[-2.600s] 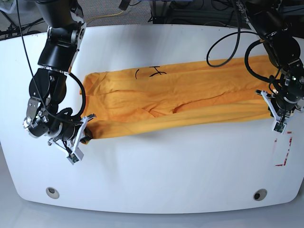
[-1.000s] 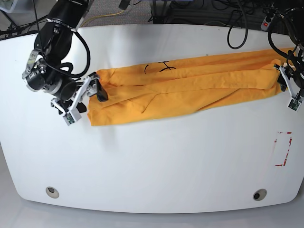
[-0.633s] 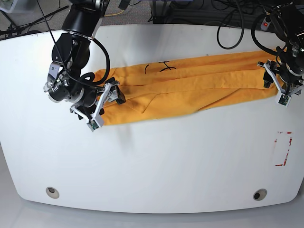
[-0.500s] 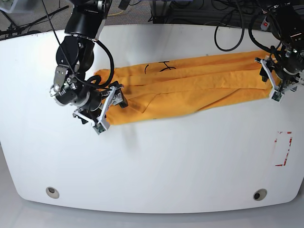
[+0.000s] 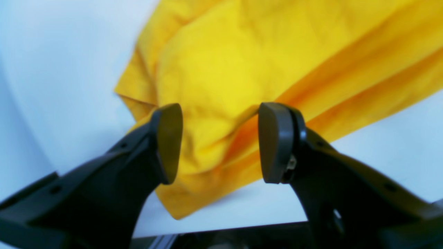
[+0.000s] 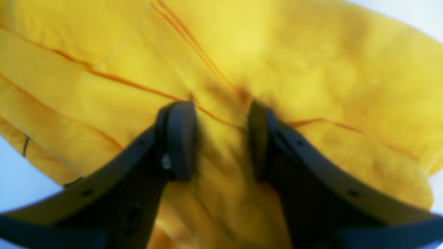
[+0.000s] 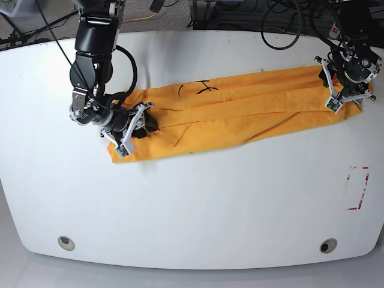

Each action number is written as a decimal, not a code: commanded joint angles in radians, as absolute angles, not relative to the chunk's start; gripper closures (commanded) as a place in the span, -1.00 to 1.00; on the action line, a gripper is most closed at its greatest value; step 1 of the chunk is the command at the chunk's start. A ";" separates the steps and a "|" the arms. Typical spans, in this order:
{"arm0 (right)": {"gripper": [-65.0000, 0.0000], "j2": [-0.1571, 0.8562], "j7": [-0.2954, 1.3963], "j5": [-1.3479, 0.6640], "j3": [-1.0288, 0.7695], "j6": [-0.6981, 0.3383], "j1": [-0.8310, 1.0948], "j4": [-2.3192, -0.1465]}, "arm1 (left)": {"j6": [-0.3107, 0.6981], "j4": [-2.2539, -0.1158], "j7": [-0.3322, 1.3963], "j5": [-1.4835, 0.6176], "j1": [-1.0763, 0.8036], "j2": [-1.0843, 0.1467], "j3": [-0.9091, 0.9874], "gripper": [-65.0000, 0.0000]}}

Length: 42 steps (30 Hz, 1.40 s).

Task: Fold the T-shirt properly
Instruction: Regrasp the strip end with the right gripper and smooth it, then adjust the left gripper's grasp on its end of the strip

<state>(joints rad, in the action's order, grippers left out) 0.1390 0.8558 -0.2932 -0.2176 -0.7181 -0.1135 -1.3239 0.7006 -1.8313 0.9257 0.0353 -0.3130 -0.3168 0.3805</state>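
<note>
**Both arms at the ends of a long folded band**

The T-shirt (image 7: 240,105) lies as a long, wrinkled band across the far half of the white table (image 7: 198,210), running from about 9 o'clock to 2 o'clock of the table's middle, with thin black markings (image 7: 198,90) on its far edge.

The step in hand looks like the lengthwise fold being settled, each arm working one end of the band. The right gripper (image 6: 221,138) sits over the 9 o'clock end, its jaws part open with cloth bunched between them; the view is blurred, so whether the pads (image 6: 181,138) actually pinch the fabric cannot be told. The left gripper (image 5: 219,141) hovers at the 2 o'clock end with its jaws standing apart; a hump of cloth shows between them, but no grip on it can be made out.

The next move probably calls for a firm pinch through all layers at one end, then carrying that end along the band toward the other to halve its length, with the far end kept still.

Little stands in the way. A red-outlined marking (image 7: 358,188) lies at 4 o'clock, well apart from the shirt, and two round fittings (image 7: 66,243) sit near the front edge. The likeliest trouble is loose layers slipping out and the uneven near edge skewing the fold.
</note>
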 commanded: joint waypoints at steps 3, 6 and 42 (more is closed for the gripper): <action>0.38 0.254 0.906 -0.314 -0.223 -0.698 -0.076 -1.322 | 0.698 -1.765 0.920 0.044 -0.263 -0.374 0.325 0.00; 0.38 0.321 0.906 -0.387 -0.225 -0.698 -0.051 -1.317 | 0.698 -1.736 0.920 0.044 -0.252 -0.374 0.320 0.00; 0.38 0.378 0.912 -0.532 -0.364 -0.698 0.134 -1.461 | 0.698 -1.868 1.106 -0.323 -0.125 -0.262 0.498 -0.03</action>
